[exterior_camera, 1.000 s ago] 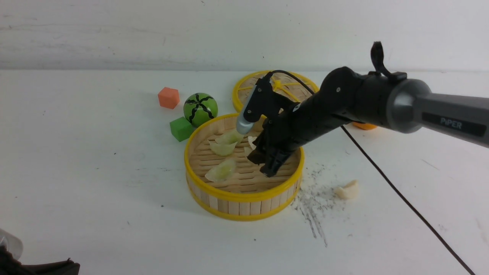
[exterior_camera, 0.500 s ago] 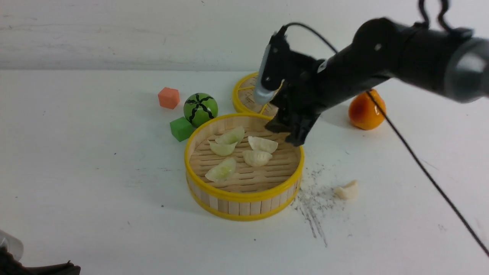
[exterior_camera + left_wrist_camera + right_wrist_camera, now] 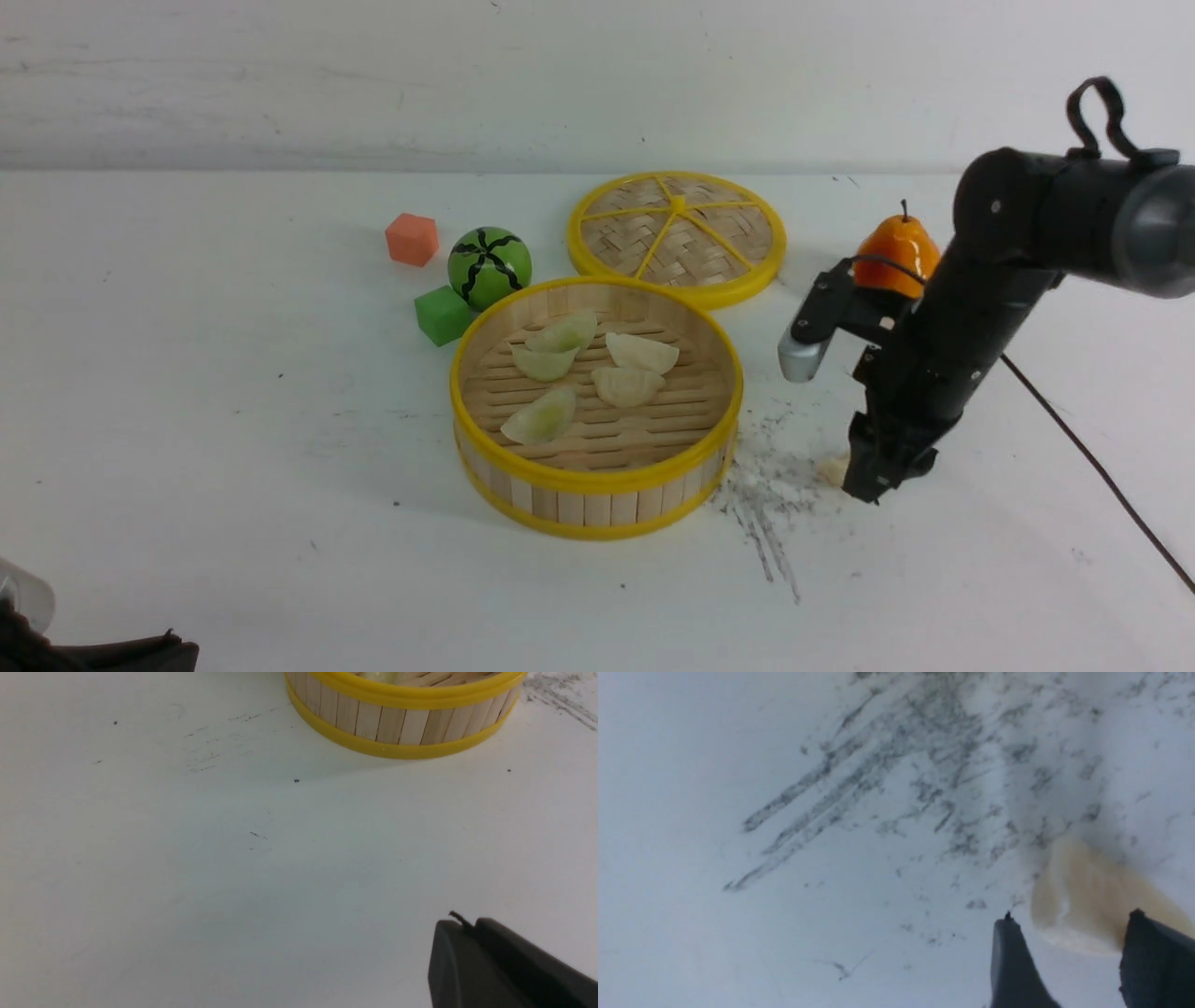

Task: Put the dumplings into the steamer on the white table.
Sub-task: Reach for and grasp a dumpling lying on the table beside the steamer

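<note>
The steamer (image 3: 597, 481) stands mid-table on the white table (image 3: 233, 392); its wall (image 3: 397, 723) also shows in the left wrist view. Inside lie three pale green dumplings (image 3: 544, 362) and two cream ones (image 3: 627, 385). One more cream dumpling (image 3: 1092, 891) lies on the scuffed table right of the steamer, only a sliver (image 3: 834, 469) showing in the front view. My right gripper (image 3: 873, 481) is lowered over it, open, its fingertips (image 3: 1008, 933) either side of the dumpling's near end. My left gripper (image 3: 462, 924) hovers shut and empty near the table's front left.
The flat woven lid (image 3: 677, 233) lies behind the steamer. A green striped ball (image 3: 490, 268), a green cube (image 3: 442, 315) and an orange cube (image 3: 412, 239) sit to its far left. An orange toy fruit (image 3: 896, 252) stands behind my right arm, whose cable (image 3: 1092, 467) trails across the table.
My right gripper rose out of the steamer, leaving a cream dumpling there, swung right and came down over the cream dumpling on the table. The left arm stayed put.
</note>
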Motion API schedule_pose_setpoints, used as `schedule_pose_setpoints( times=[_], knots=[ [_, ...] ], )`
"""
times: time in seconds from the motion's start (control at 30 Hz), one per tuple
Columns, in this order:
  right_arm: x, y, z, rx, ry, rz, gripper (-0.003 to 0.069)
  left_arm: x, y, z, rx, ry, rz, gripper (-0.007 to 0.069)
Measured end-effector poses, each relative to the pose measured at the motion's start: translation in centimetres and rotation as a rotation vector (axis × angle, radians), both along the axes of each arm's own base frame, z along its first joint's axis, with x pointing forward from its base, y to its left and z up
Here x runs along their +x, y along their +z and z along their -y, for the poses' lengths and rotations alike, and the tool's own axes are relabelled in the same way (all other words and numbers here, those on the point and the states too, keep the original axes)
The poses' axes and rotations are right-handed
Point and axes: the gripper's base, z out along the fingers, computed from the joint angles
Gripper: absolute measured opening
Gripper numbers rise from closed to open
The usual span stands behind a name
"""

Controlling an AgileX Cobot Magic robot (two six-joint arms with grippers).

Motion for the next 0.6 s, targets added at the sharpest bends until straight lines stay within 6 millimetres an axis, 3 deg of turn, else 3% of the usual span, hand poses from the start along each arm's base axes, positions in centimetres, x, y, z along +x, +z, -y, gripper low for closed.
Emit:
schedule_pose_setpoints(
  times=[0.3, 0.47, 0.6],
  knots=[
    [0.8, -0.2, -0.4, 0.001, -0.003, 0.091, 0.0333, 0.0, 0.0, 0.0, 0.000, 0.000, 0.000, 0.0038],
    [1.2, -1.4, -0.5, -0.010, 0.013, 0.091, 0.0372, 0.0, 0.0, 0.0, 0.000, 0.000, 0.000, 0.0039],
    [1.2, -2.1, -0.5, -0.009, -0.003, 0.066, 0.0351, 0.0, 0.0, 0.0, -0.001, 0.000, 0.002, 0.0039]
  ],
)
